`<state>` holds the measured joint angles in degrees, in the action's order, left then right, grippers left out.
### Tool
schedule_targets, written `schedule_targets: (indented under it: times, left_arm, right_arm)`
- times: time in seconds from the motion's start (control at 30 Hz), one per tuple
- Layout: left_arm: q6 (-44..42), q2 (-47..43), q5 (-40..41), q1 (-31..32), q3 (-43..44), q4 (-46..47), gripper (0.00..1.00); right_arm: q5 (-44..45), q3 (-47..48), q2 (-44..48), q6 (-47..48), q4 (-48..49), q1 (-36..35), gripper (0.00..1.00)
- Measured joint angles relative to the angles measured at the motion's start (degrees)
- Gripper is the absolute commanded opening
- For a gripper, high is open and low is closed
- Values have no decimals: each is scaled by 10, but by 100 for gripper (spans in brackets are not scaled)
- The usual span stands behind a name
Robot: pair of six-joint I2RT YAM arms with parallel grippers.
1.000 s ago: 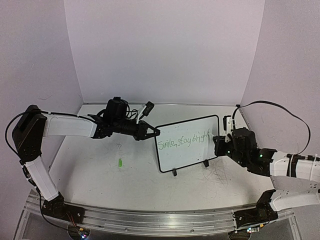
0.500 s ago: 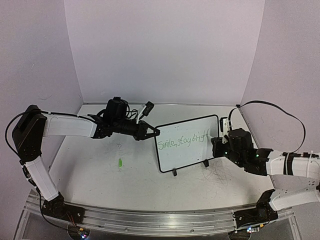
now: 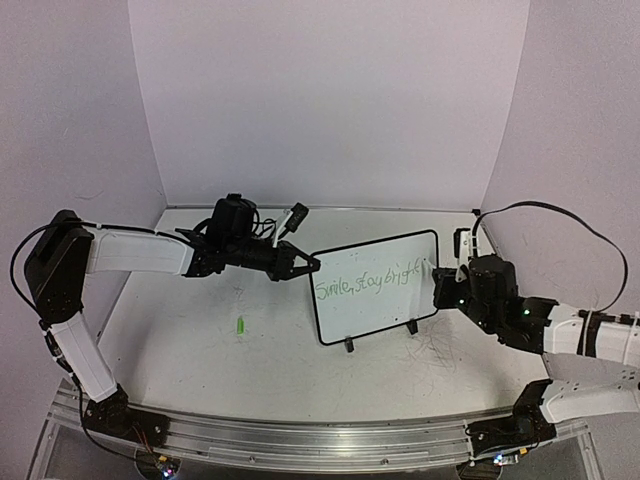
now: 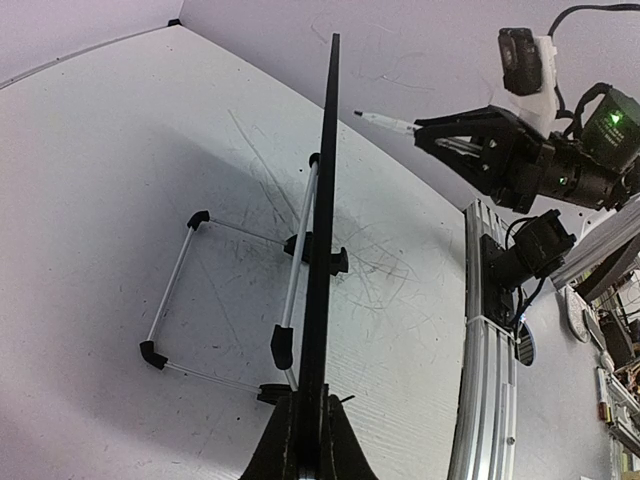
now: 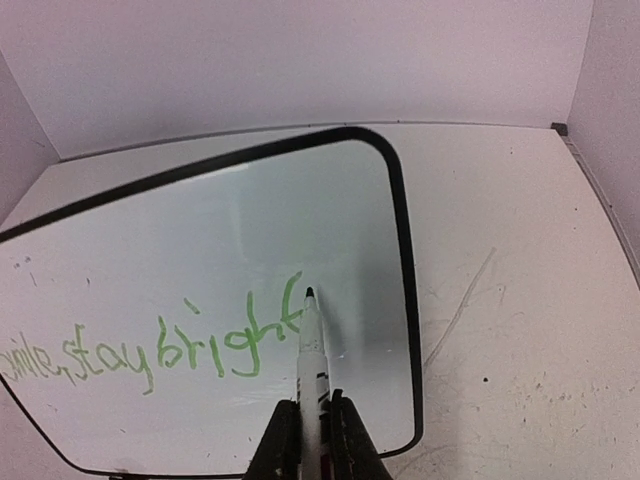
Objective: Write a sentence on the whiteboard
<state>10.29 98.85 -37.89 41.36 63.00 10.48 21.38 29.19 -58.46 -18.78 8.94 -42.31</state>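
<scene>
Right hand (image 5: 305,432) is clamped on the marker (image 5: 311,345), tip just off the whiteboard (image 3: 378,312) by the last "t". Left hand (image 3: 305,265) pinches the whiteboard's opposite edge, steadying it upright on the bench (image 3: 200,340). Sentence (image 3: 365,283) reads "Smile, stay bright", so I'd say it's basically finished, maybe one last stroke to go.

The whiteboard (image 3: 385,312) carried one line of green cursive handwriting (image 3: 366,283) that read "Smile, stay bright". Some dark print on the marker (image 5: 311,350) was too small to read.

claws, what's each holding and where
Left claw clamps the black-framed glossy whiteboard by its left edge; right claw pinches the thin white marker by its rear barrel.
</scene>
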Motion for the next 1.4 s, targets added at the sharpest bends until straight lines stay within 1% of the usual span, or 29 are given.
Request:
schedule_targets:
  times: [0.1,0.27,0.8,1.4]
  left_arm:
    - [0,0,0,0,0,0,0]
    - [0,0,0,1,0,0,0]
    - [0,0,0,1,0,0,0]
    - [1,-1,1,1,0,-2,0]
  right_arm:
    - [-3,0,12,-5,1,10,0]
    - [-17,0,-19,-6,-8,25,0]
    - [-31,0,-23,5,14,25,0]
    - [-45,0,-42,4,17,25,0]
